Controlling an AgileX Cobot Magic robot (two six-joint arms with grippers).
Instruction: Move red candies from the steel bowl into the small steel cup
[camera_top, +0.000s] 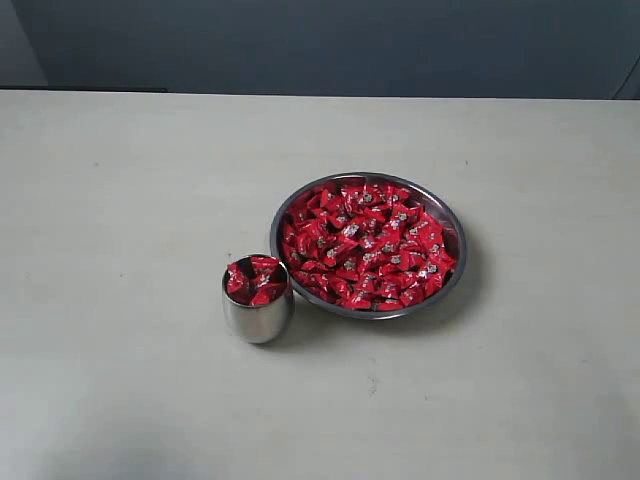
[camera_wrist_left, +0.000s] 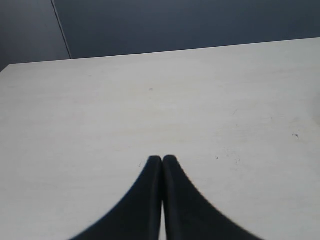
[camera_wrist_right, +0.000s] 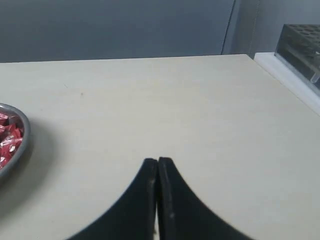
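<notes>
The steel bowl (camera_top: 453, 232) sits right of the table's middle, filled with many red candies (camera_top: 366, 248). Just to its front left stands the small steel cup (camera_top: 258, 318), with a few red candies (camera_top: 254, 280) heaped at its mouth. Neither arm shows in the exterior view. My left gripper (camera_wrist_left: 162, 159) is shut with its black fingers pressed together over bare table, holding nothing. My right gripper (camera_wrist_right: 157, 161) is also shut and empty; the steel bowl's rim (camera_wrist_right: 24, 142) with some candies (camera_wrist_right: 9, 139) shows off to one side of it.
The pale table (camera_top: 130, 220) meets a dark wall at the back. In the right wrist view a white ledge (camera_wrist_right: 290, 80) with a dark perforated rack (camera_wrist_right: 302, 42) lies past the table's edge.
</notes>
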